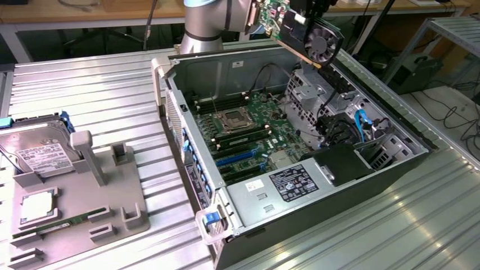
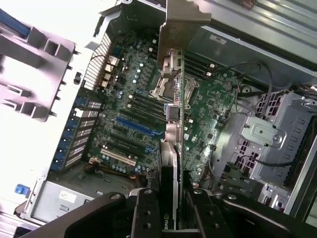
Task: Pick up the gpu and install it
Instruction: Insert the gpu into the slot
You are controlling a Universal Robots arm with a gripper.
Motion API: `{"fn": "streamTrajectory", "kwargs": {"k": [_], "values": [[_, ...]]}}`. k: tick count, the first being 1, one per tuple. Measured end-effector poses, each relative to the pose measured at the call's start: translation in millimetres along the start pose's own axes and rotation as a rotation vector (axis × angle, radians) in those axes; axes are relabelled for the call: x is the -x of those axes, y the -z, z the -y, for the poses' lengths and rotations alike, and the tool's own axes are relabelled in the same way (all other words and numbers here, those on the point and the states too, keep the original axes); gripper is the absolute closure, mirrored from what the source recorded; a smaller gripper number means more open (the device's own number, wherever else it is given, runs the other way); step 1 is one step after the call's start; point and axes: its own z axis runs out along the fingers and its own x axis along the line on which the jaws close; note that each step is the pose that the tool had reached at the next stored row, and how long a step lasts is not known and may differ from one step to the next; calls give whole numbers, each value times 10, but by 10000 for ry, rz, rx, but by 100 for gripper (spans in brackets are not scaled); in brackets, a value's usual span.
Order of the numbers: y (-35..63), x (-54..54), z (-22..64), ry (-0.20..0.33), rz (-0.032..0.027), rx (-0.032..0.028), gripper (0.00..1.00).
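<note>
**Item 1. Claw** point(image 2: 171, 210): narrowed onto the gpu point(image 2: 171, 158), with fingers point(image 2: 146, 213) pressed against both faces and the card held edge-on.

**Item 2. Gpu:** hung in the air above the open computer case point(image 1: 330, 219), over its far end in the exterior view. It touched nothing below and was not yet seated. The silver bracket point(image 2: 182, 22) pointed away from the claw.

**Item 3. Motherboard** point(image 2: 213, 99): lay beneath the card. The blue slot point(image 2: 133, 126) and white slot point(image 2: 118, 157) were both vacant, off to one side of the card's line.

**Item 4. Handling note (judgement):** the card needed squaring over a slot, with the bracket toward the rear slot openings point(image 2: 74, 134). A straight, level descent would then suit, clear of the cables point(image 2: 257, 74) and drive cage point(image 2: 270, 134).

**Item 5. Counter** point(image 1: 98, 84): carried the case and, near it, a grey fixture point(image 1: 82, 208) bearing a hard drive point(image 1: 41, 154).
</note>
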Motion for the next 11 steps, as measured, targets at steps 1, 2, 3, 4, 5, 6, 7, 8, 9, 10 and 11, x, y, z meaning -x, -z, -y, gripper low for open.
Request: {"fn": "streamTrajectory", "kwargs": {"k": [1,2,3,4,5,6,7,8,9,10,11], "values": [[0,0,0,80,-3,2,73],[0,0,0,153,-6,4,73],[0,0,0,224,-9,5,73],[0,0,0,312,-12,6,73],[1,0,0,391,-16,7,73],[0,0,0,465,-18,9,73],[0,0,0,582,-22,12,73],[0,0,0,680,-25,14,73],[0,0,0,752,-28,16,73],[0,0,0,835,-31,17,73],[0,0,0,913,-34,19,73]]}}
